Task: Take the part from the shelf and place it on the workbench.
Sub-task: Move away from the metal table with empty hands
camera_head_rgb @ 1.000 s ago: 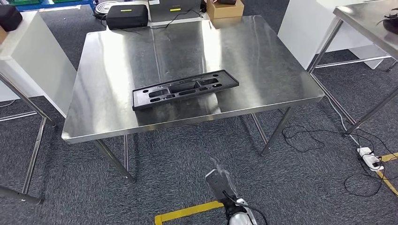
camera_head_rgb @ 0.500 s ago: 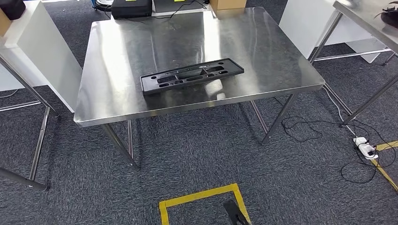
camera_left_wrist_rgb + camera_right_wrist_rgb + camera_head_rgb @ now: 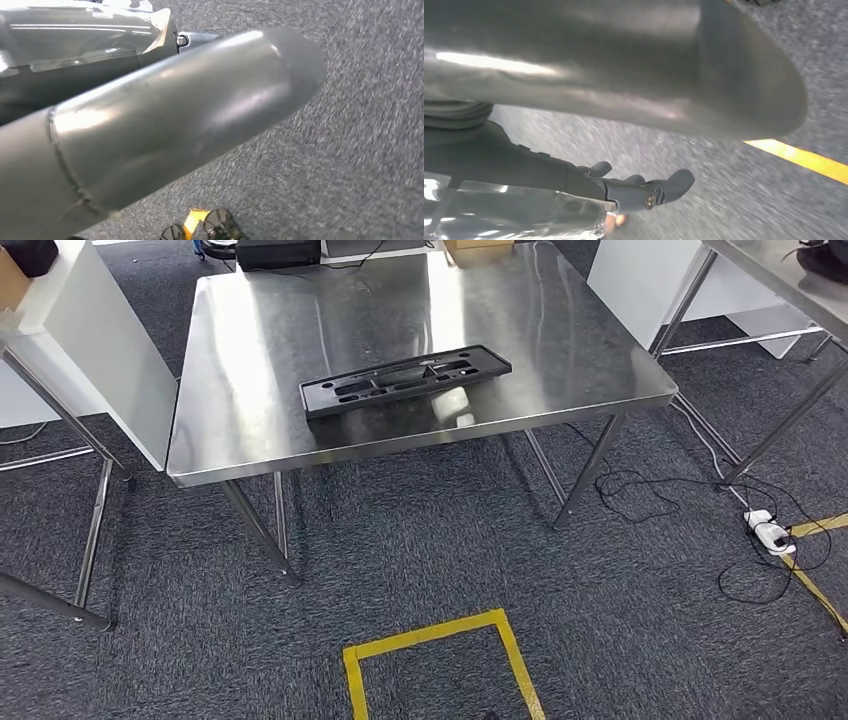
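Observation:
The part (image 3: 405, 381), a long black plastic moulding with several slots, lies flat on the steel workbench (image 3: 560, 350), close to its near edge and a little left of centre. No hand touches it. My left hand (image 3: 165, 120) hangs over the grey carpet, its thick grey thumb stretched out and a dark finger (image 3: 150, 47) lying straight beside it, with nothing held. My right hand (image 3: 614, 90) also hangs above the carpet, its dark fingers (image 3: 644, 192) held straight and apart from the thumb, holding nothing.
A white cabinet (image 3: 90, 340) stands left of the workbench and a second steel table (image 3: 790, 280) stands at the right. A power strip with loose cables (image 3: 765, 532) lies on the floor at the right. A yellow tape square (image 3: 440, 640) marks the carpet in front.
The whole head view has shifted: the workbench sits higher and farther off, so the camera moved. My right hand, low in the picture a second ago, has dropped out of it. The part stays put.

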